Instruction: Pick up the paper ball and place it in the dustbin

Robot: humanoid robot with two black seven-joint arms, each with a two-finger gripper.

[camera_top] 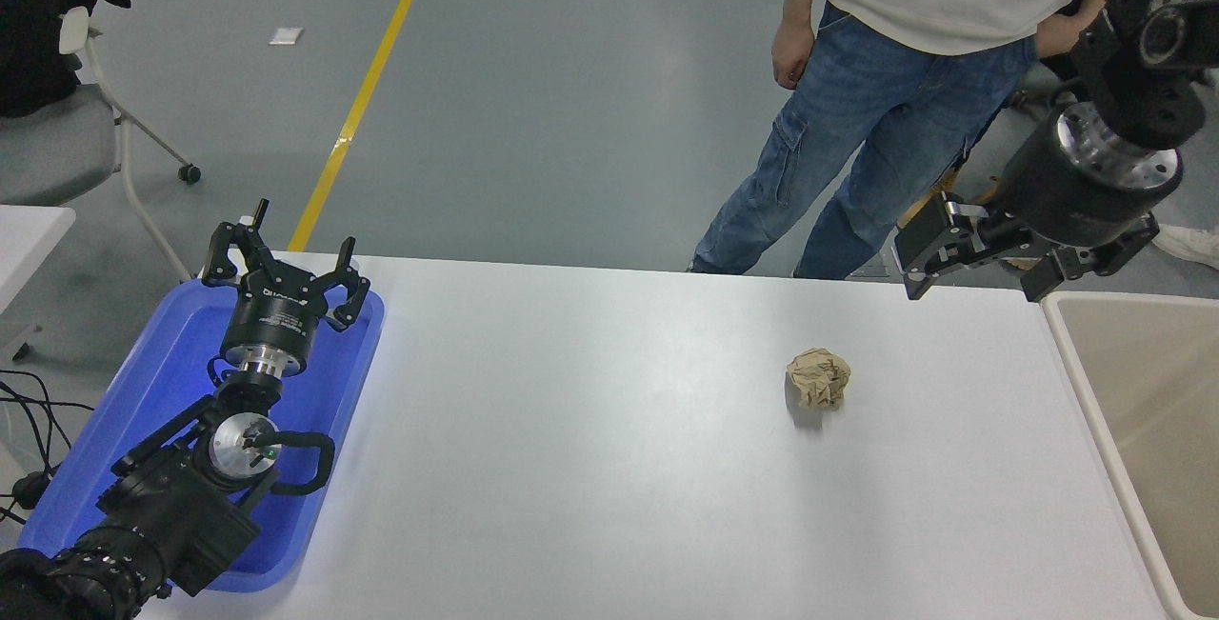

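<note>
Near the worktop's point(609, 468) middle right sits the paper ball point(818, 378), bare surface all round it. Up at the far edge hangs the right pincer point(929, 253), spread and empty — a careless nudge could roll the light wad off. Close by at the right, the dustbin point(1095, 410) leaves room for a short carry; the left pincer point(286, 272) rests spread over a blue tray point(143, 391).

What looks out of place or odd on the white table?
Only the crumpled tan-brown paper ball stands out: it lies loose on the white table, outside the beige plastic dustbin at the right edge. Nothing looks spilled or damaged.
</note>
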